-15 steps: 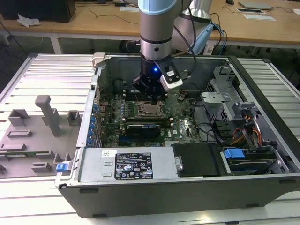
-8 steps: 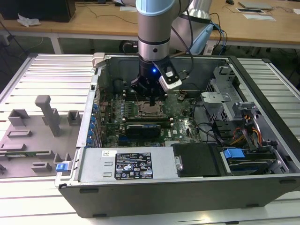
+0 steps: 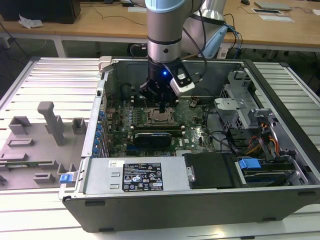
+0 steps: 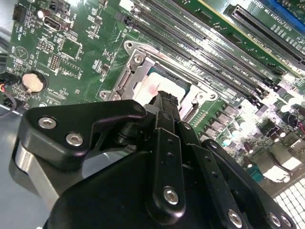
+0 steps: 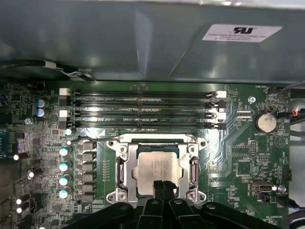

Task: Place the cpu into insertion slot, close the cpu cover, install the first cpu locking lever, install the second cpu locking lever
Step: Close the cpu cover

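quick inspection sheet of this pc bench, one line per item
surface: slatted metal table with an open pc case on it
job's things: cpu sits in the socket; cover seems to lie flat round it
clutter: grey fixture blocks on the table, at the exterior view's left
grippers: gripper shut, tips at the cpu's edge
cables: black leads inside the case, toward the exterior view's right
surroundings: wooden desks behind the table
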`<control>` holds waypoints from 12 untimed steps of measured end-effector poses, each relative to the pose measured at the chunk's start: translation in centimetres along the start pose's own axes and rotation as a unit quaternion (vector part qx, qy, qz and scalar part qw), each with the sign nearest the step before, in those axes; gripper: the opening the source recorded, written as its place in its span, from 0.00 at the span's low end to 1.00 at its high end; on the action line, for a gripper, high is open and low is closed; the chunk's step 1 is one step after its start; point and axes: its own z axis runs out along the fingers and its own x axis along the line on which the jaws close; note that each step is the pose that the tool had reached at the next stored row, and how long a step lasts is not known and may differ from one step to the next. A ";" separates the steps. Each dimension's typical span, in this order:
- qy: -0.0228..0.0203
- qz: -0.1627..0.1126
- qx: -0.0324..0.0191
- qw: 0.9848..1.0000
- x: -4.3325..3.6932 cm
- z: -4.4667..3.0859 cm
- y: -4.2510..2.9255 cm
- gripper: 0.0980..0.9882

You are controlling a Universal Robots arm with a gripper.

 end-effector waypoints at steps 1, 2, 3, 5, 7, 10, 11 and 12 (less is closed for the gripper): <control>0.000 0.000 0.000 1.000 0.00 0.00 0.00 0.01; 0.000 0.000 0.000 1.000 0.00 -0.01 0.00 0.01; 0.000 0.000 0.000 1.000 0.00 -0.01 0.00 0.01; 0.000 0.000 0.000 1.000 0.00 -0.01 0.00 0.01; 0.000 0.000 0.000 1.000 0.00 -0.01 -0.01 0.01; 0.000 0.000 0.000 1.000 0.00 -0.01 -0.01 0.01; 0.000 0.000 0.000 1.000 0.00 -0.01 0.00 0.01; 0.000 0.000 0.000 1.000 0.00 -0.01 -0.01 0.01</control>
